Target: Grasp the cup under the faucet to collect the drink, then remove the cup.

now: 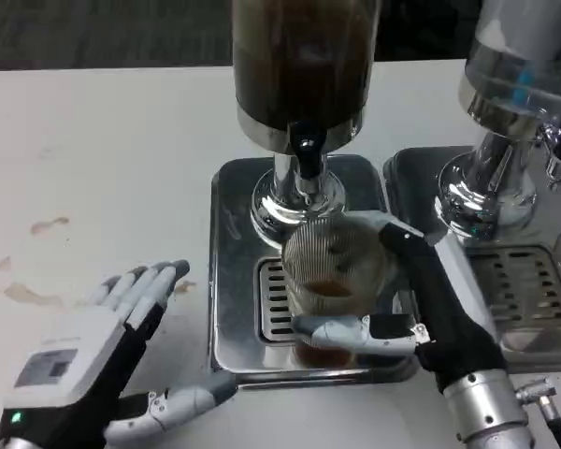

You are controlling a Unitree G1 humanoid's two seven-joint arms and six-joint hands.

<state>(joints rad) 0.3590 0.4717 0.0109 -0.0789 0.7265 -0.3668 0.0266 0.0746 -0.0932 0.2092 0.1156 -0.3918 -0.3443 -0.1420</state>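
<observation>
- fingers (341,329) of the right hand (421,309) wrap the clear ribbed plastic cup (335,281), gripping it; fingers of the left hand (93,360) hover spread, holding nothing, over the white table (103,159) at eight o'clock.
- that cup is held above the slotted steel drip tray (238,281), directly under the black faucet (307,154) of the dark glass drink dispenser (304,56), with brown drink low inside.
- judgement: hold level and steady beneath the spout while filling, then draw out toward six o'clock without tilting.
- a second chrome dispenser (514,112) at two o'clock crowds the right forearm; brown spills (28,295) stain the table at nine o'clock.
</observation>
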